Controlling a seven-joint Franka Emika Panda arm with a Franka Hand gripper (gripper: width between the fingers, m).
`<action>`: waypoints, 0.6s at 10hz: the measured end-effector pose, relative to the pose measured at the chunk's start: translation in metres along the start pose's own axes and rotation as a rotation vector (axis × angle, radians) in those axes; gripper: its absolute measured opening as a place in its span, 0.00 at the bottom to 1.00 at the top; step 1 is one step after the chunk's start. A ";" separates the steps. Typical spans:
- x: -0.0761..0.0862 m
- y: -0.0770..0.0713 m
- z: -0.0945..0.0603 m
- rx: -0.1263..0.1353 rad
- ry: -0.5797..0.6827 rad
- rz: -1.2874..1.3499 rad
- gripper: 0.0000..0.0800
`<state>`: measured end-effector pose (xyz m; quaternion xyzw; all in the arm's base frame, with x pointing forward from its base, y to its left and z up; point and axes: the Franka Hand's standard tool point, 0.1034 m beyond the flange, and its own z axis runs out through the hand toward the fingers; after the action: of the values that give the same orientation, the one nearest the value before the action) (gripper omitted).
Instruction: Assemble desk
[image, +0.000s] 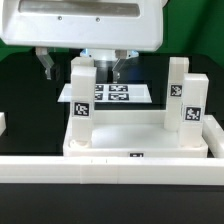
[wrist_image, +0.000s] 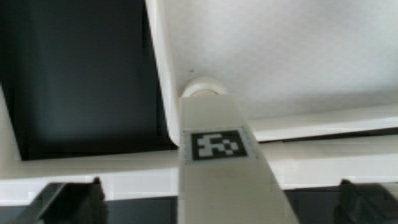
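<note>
White leg (image: 81, 96) standing in tabletop (image: 140, 131), black-and-white square tag, no readable text; gripper (image: 82, 68) wide open straddling it, holding nothing.

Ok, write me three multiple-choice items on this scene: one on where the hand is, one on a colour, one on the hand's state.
1. Where is the hand?
A. Over the leg at the exterior view's left
B. Over the marker board
C. Resting on the table

2. What colour is the tabletop?
A. Black
B. White
C. Grey

3. The hand is:
A. shut on the leg
B. shut and empty
C. open

Answers: 1 A, its fingers hang on either side of that leg's top. 2 B, it shows white against the black table. 3 C, the wrist view shows a gap between the leg and each finger.
</note>
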<state>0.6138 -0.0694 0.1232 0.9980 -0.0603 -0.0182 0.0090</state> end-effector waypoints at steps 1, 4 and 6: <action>0.002 0.000 0.001 -0.002 0.000 -0.001 0.81; 0.005 0.001 0.002 -0.005 0.002 -0.014 0.81; 0.004 0.003 0.003 -0.005 0.002 -0.013 0.67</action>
<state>0.6177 -0.0726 0.1204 0.9983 -0.0536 -0.0174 0.0113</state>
